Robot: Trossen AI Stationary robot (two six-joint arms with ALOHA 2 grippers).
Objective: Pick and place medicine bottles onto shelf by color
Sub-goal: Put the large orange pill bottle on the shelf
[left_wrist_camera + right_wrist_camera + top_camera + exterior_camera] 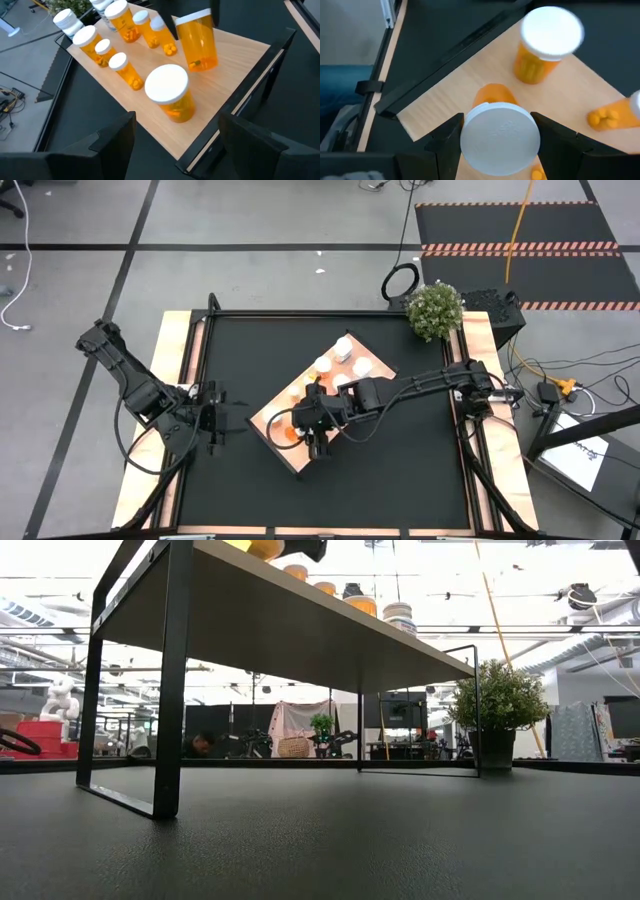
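The shelf (300, 395) is a pale wood board on black legs, set askew at mid table. Several orange bottles with white caps (122, 70) stand along it, and white bottles (345, 350) stand at its far end. My right gripper (500, 140) hangs over the shelf's near end, shut on one orange bottle (197, 42). A large orange bottle (170, 95) stands close by. My left gripper (177, 125) waits open, left of the shelf (222, 420). The low view shows the shelf from below, with bottles (362, 605) on top. My right gripper holds the orange bottle by its white cap (500, 137), pinched between the two fingers (447, 142), one on each side. The fingers come from above, pointing down. The bottle hangs tilted below them. Whether its base (204, 64) touches the board, I cannot tell.
A potted plant (435, 310) stands at the table's far right corner. The black mat (400, 470) lies open to the shelf's near and right sides. The shelf's black frame legs (165, 690) stand on the mat. Cables and floor lie beyond the table.
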